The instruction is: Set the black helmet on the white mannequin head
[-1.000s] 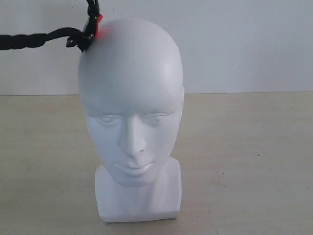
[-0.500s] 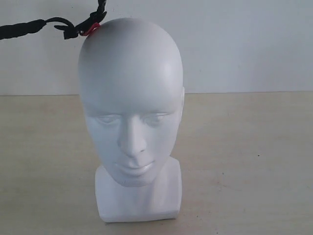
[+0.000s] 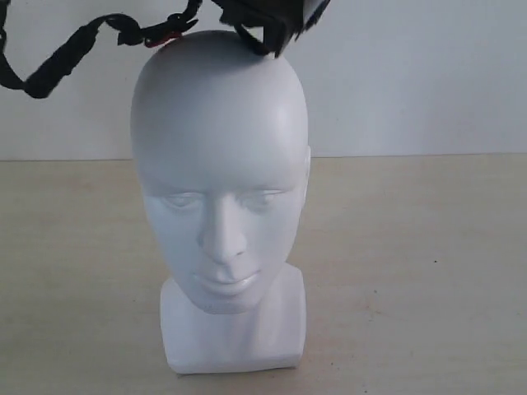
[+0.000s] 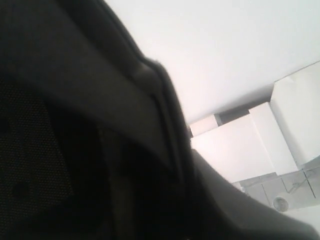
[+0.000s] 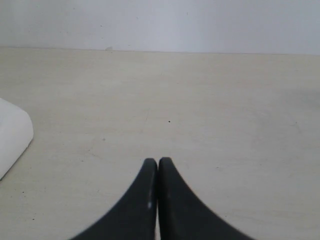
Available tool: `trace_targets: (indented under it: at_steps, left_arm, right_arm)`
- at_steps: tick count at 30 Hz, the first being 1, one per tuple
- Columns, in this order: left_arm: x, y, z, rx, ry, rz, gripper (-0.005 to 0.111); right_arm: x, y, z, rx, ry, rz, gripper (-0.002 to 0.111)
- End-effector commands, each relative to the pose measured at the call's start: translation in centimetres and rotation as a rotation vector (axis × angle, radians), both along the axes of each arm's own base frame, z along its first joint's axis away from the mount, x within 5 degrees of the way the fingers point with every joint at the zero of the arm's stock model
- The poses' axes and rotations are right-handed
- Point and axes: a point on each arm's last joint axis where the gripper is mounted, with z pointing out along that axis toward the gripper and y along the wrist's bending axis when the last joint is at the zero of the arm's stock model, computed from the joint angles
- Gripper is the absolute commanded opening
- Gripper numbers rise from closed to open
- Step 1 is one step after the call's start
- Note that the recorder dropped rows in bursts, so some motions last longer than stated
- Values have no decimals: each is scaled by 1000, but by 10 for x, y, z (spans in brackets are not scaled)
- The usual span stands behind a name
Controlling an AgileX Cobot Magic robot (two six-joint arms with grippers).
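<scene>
The white mannequin head point(image 3: 221, 164) stands upright on the table, facing the exterior camera. Just above its crown hangs the lower edge of the black helmet point(image 3: 265, 18), cut off by the top of the view. The helmet's black strap point(image 3: 66, 53) droops to the left, and its red buckle point(image 3: 169, 38) sits by the top of the head. Dark helmet lining point(image 4: 75, 125) fills the left wrist view, so my left gripper's fingers cannot be made out against it, though they carry the helmet. My right gripper point(image 5: 158, 161) is shut and empty, low over the table.
The beige table point(image 3: 428, 271) stretches back to a plain white wall. In the right wrist view a corner of the mannequin's white base point(image 5: 12, 135) lies off to one side. White boxes point(image 4: 235, 145) show past the helmet in the left wrist view.
The helmet's edge has come down into the exterior view above the crown. The strap now sags lower on the left, and the red buckle has shifted slightly right.
</scene>
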Motion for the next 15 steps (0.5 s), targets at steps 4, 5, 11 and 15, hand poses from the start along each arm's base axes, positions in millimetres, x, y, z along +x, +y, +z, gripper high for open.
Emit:
trace_targets:
  at_steps: [4, 5, 11, 15]
  left_arm:
    - [-21, 15, -4, -79, -39, -9, 4]
    - [-22, 16, -7, -80, -27, -6, 4]
    - [-24, 18, -24, -60, 25, 0, 4]
    - [-24, 18, -27, -60, 35, 3, 4]
  right_arm:
    - [0, 0, 1, -2, -12, -3, 0]
    - [0, 0, 1, -2, -12, -3, 0]
    - [0, 0, 1, -2, -12, -3, 0]
    - [0, 0, 1, -2, -12, -3, 0]
